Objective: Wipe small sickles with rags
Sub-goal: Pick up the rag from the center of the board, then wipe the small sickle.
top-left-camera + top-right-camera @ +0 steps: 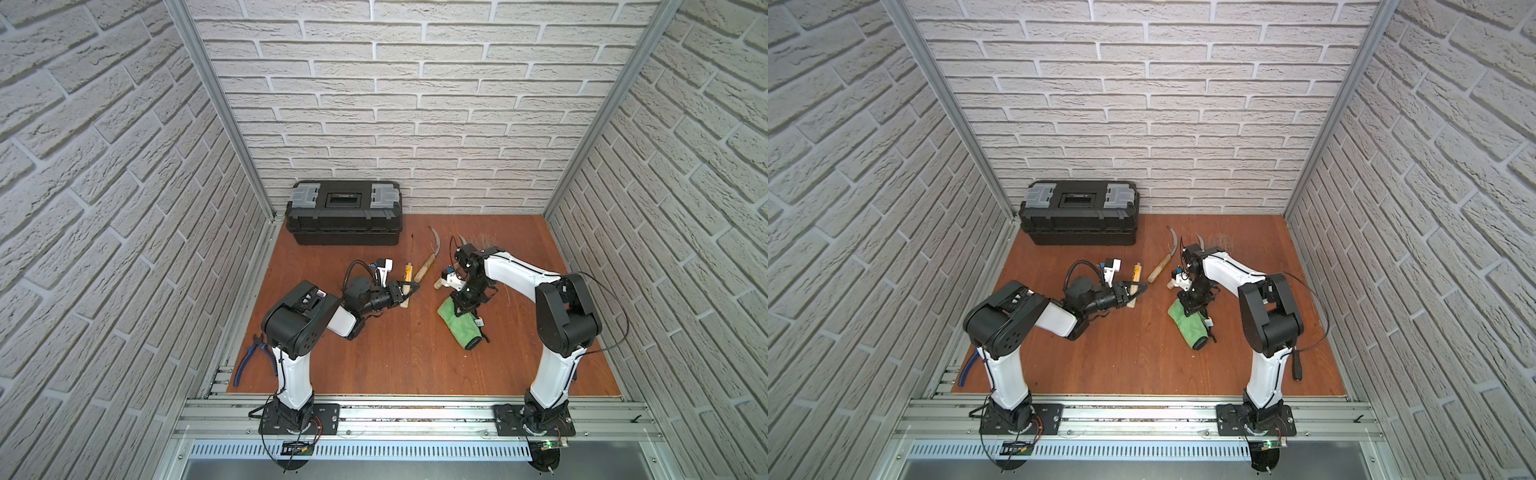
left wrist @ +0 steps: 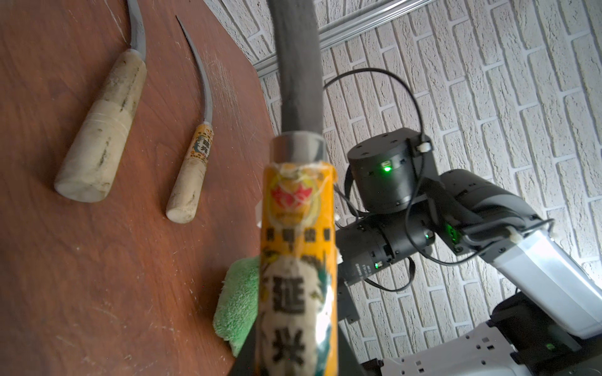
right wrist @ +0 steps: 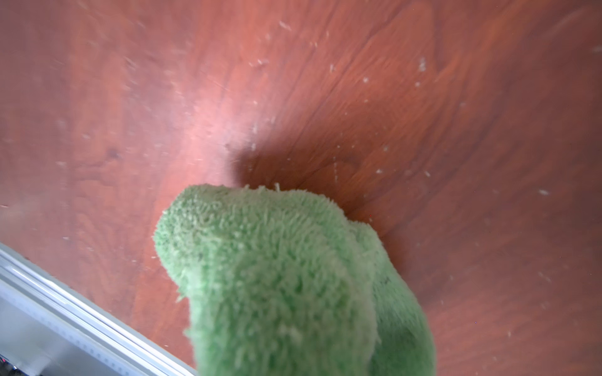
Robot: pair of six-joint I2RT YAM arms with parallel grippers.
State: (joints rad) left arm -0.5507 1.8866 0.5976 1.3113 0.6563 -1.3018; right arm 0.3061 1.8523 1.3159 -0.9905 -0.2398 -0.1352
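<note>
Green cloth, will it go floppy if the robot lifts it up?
Probably floppy: the cloth is fluffy and folded, so its free end would likely droop. Its fuzzy pile should keep it from slipping in the right hand.

Sickles first, three on the count: the yellow-labelled sickle point(image 2: 298, 260) at centre-left, the plain-handled sickle point(image 1: 424, 266) lying flat on the bench point(image 1: 395, 353), and the small labelled sickle point(image 2: 190, 175) just right of it. Rags: one, a single green rag point(image 1: 461, 332). Toolboxes: one, the black toolbox point(image 1: 343, 212), far left. Pliers — one pair of blue-handled pliers point(image 1: 248, 359), near left. End effectors — two, the left end effector point(image 1: 409, 291) and the right end effector point(image 1: 462, 312).
</note>
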